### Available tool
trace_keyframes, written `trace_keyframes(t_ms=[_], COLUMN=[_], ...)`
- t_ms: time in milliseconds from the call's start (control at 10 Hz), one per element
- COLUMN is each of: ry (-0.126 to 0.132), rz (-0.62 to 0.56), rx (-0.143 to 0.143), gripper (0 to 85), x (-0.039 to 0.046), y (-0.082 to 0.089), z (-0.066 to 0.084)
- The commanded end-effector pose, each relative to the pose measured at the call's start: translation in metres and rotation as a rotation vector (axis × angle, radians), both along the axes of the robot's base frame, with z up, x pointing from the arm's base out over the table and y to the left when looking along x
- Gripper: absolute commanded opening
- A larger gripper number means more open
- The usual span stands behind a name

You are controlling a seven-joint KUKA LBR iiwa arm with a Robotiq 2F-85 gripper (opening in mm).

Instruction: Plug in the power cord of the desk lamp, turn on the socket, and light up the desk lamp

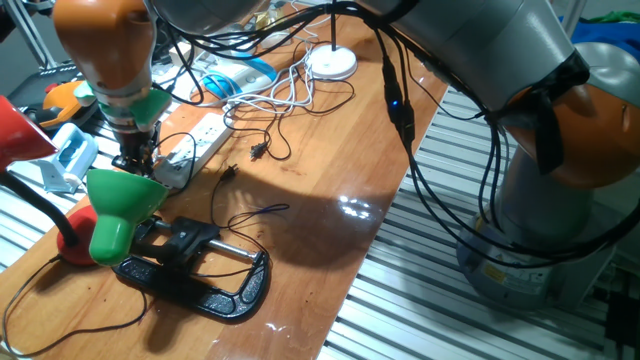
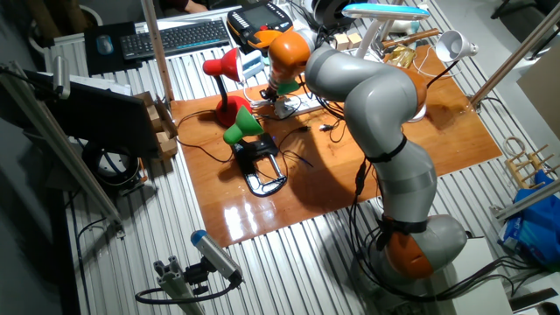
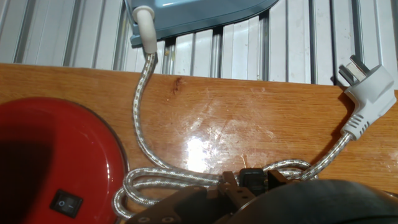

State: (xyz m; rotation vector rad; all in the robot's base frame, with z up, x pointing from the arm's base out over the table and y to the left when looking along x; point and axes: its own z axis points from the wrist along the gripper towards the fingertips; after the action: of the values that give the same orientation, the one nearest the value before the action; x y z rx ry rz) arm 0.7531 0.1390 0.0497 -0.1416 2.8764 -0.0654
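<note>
At left of frame, the gripper (image 1: 135,160) hangs low over the long white plastic socket (image 1: 195,145), seemingly pinching a small black plug (image 3: 252,178) for insertion.

The socket (image 1: 196,147) is a long, flat white strip. It lies on the wooden table, slanting away toward the back, with a row of dark holes on top. The desk lamp (image 1: 120,205) has a green shade and stands just beside the near end. Its thin black cord (image 1: 250,213) loops loose on the wood.
</note>
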Motion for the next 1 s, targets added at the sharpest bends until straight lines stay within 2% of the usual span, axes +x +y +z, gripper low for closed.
trace_keyframes(t_ms=[0,800,900], ry=[0.000,0.011,0.017], rz=[0.003,0.009,0.009], rx=[-0.001,0.004,0.011], gripper=[34.0,34.0,17.0], x=[0.0002,0.0004,0.0002], y=[-0.0002,-0.0002,0.0001], z=[-0.0004,-0.0002,0.0002])
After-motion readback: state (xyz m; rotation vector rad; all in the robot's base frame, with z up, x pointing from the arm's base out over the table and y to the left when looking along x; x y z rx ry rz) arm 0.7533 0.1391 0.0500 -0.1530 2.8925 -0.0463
